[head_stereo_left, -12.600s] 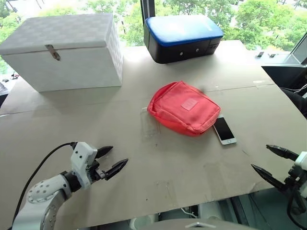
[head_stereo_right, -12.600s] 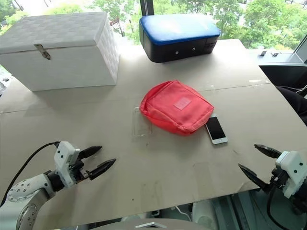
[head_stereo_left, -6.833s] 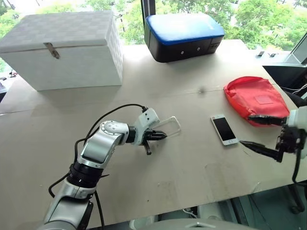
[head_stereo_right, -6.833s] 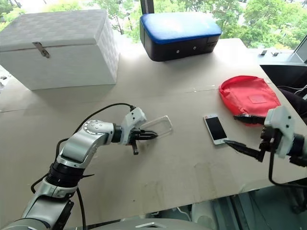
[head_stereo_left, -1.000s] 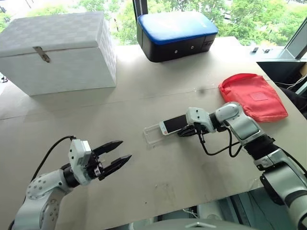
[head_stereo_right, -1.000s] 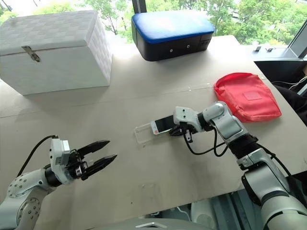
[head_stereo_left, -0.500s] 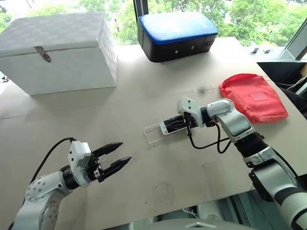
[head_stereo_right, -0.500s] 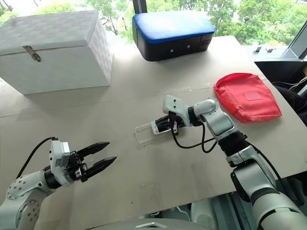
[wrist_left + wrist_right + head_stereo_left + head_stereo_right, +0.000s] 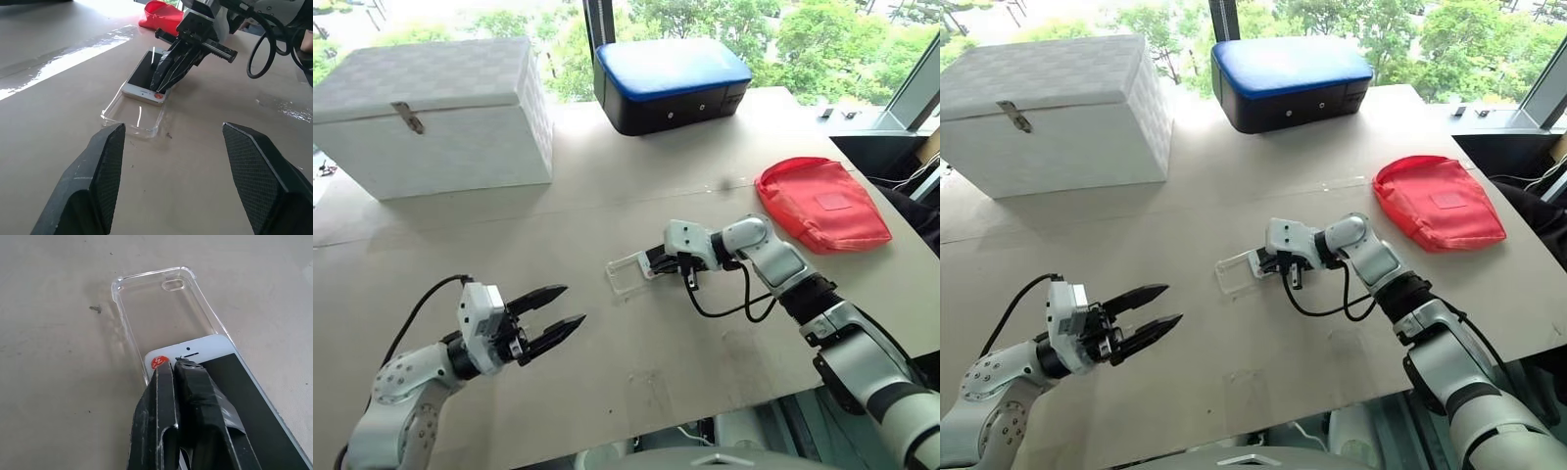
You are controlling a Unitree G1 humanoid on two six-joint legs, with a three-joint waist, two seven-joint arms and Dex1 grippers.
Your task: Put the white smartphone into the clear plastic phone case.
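The clear plastic phone case (image 9: pixel 161 303) lies flat on the table (image 9: pixel 724 352), left of centre, and its camera-hole end is bare. The white smartphone (image 9: pixel 210 350) lies screen up, with its white end and a red dot over the other part of the case. My right gripper (image 9: pixel 171 364) is shut, and its black fingertips press down on the phone's screen near that end. It also shows in the left eye view as the right gripper (image 9: pixel 654 262). My left gripper (image 9: pixel 570 305) hovers open and empty at the near left, pointing at the case (image 9: pixel 132 115) from a distance.
A red pouch (image 9: pixel 822 206) lies at the right, behind my right arm. A white box (image 9: pixel 431 113) stands at the back left and a blue-topped black case (image 9: pixel 671 83) at the back middle. The table's front edge runs just below both arms.
My right gripper has moved left and shut on top of the phone, and the phone now lies over part of the clear case. The left gripper has moved a little and closed partway.
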